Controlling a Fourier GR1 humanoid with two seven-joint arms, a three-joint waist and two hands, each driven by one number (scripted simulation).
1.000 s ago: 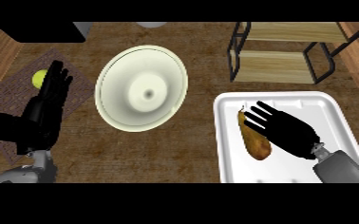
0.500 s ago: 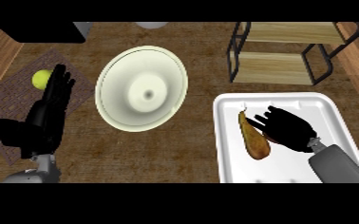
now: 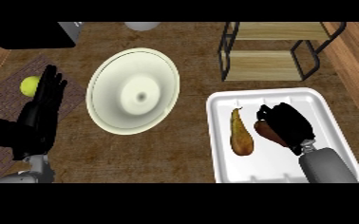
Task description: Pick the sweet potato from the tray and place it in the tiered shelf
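Observation:
The white tray [image 3: 308,99] sits at the lower right. On it lies an orange-brown, tapered pear [image 3: 242,134], pointed end away from me. My right hand [image 3: 288,122] is just right of it, fingers curled down over the darker red-brown sweet potato that shows under them. The tiered shelf [image 3: 270,65], black frame with wooden boards, stands beyond the tray at the upper right. My left hand [image 3: 42,111] rests open at the left edge, fingers up.
A large cream plate [image 3: 133,97] lies mid-counter, left of the tray. A yellow-green ball [image 3: 29,85] sits on a dark mat beside my left hand. A black appliance [image 3: 35,34] and a grey round object [image 3: 144,26] are at the back.
My right hand's fingers have curled in and shut. The pear has shifted a little left on the tray and now shows beside the hand. The left hand barely moved.

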